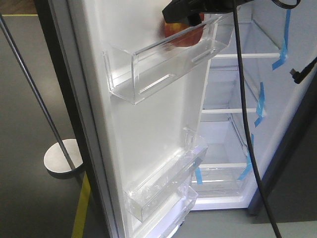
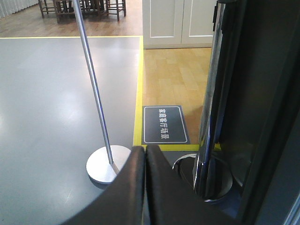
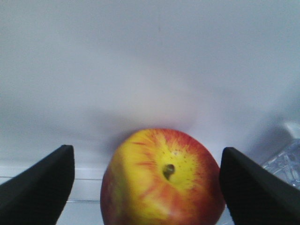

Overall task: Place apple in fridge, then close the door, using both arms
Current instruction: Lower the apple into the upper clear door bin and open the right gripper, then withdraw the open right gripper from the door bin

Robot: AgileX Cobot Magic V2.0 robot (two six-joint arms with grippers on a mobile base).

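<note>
**Fig. 1.** Apple (image 3: 161,180) resting inside the upper door bin (image 1: 148,74) of the open door (image 1: 148,144). Right gripper (image 3: 146,154), above the bin, is spread wide, its 2 fingers clear of the fruit on either side. Left gripper (image 2: 145,161), on the door's outer side away from the bin, is clenched on nothing. Hazards: a finger clipping the bin wall or apple on withdrawal, or a brisk door swing rolling the apple within the bin.

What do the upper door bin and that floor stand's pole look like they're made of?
Upper door bin: clear glossy plastic by the look; the apple shows through its wall. Pole: probably polished metal, silvery with bright streaks of reflection along it.
</note>
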